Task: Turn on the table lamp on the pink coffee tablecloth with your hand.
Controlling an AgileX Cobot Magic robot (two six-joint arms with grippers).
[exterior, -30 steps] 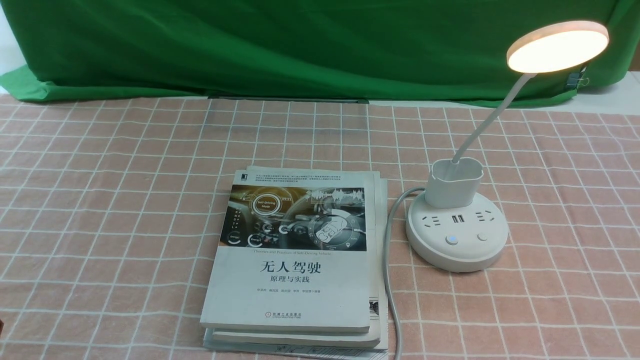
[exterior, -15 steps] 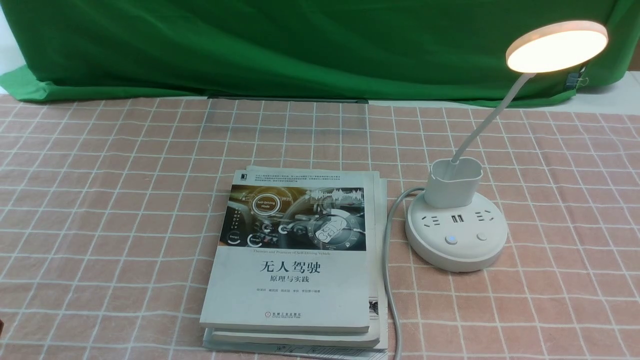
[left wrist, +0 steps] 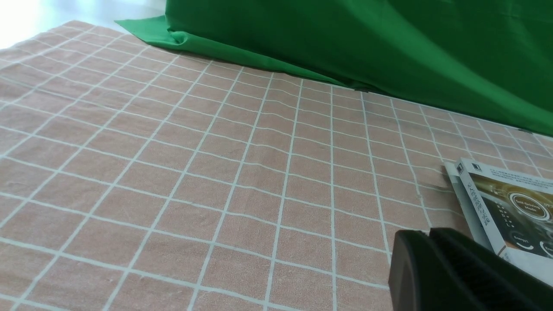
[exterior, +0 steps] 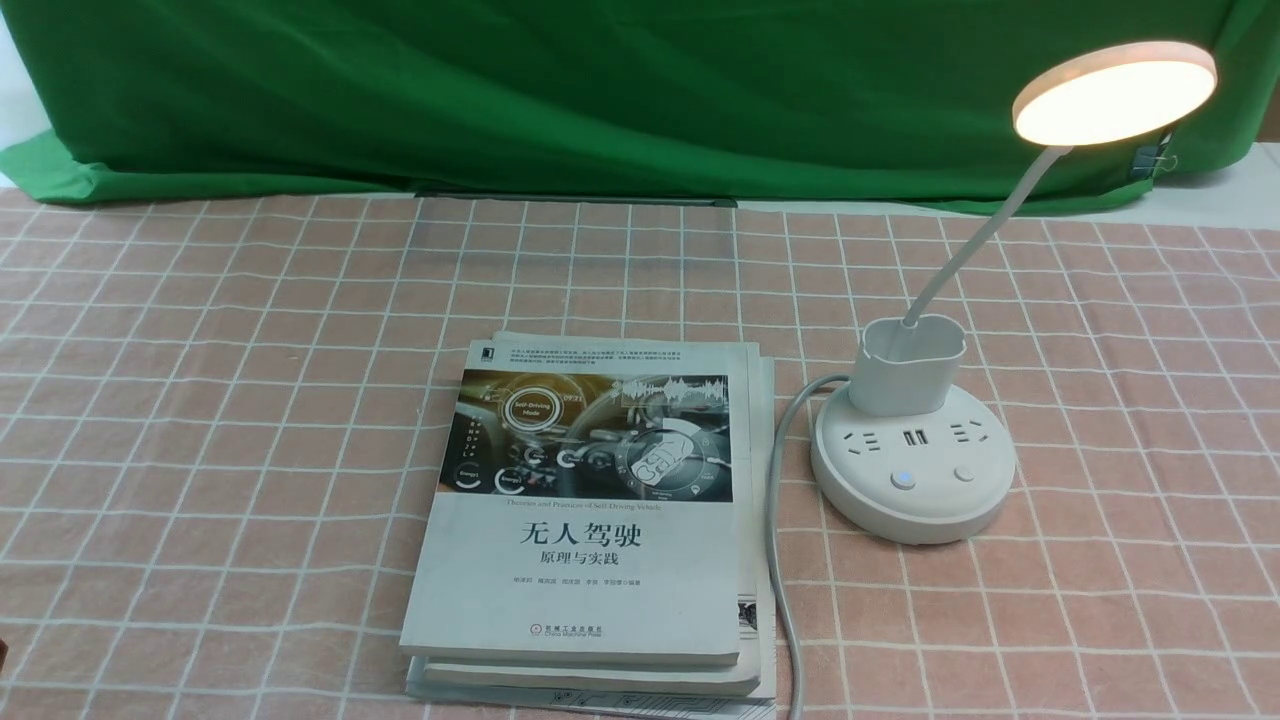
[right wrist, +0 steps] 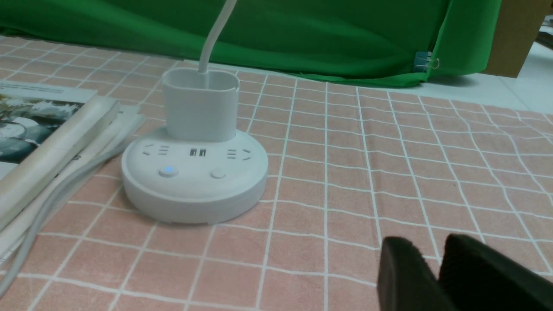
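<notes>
Green cloth (exterior: 620, 100) hangs behind a pink tablecloth (exterior: 250, 400) gridded with white lines. On it, right of the stacked books (exterior: 580, 500), stands the table lamp (exterior: 915, 460), white, its disc head glowing warm and one base button (exterior: 903, 480) lit blue. Its round base sits flat; the thin neck, its long axis, rises slanting away to the right, the head's bright face tipped down and forward. The left claw (left wrist: 425, 233) is pressed together; the right claw (right wrist: 427, 242) stands slightly spread, holding nothing.
</notes>
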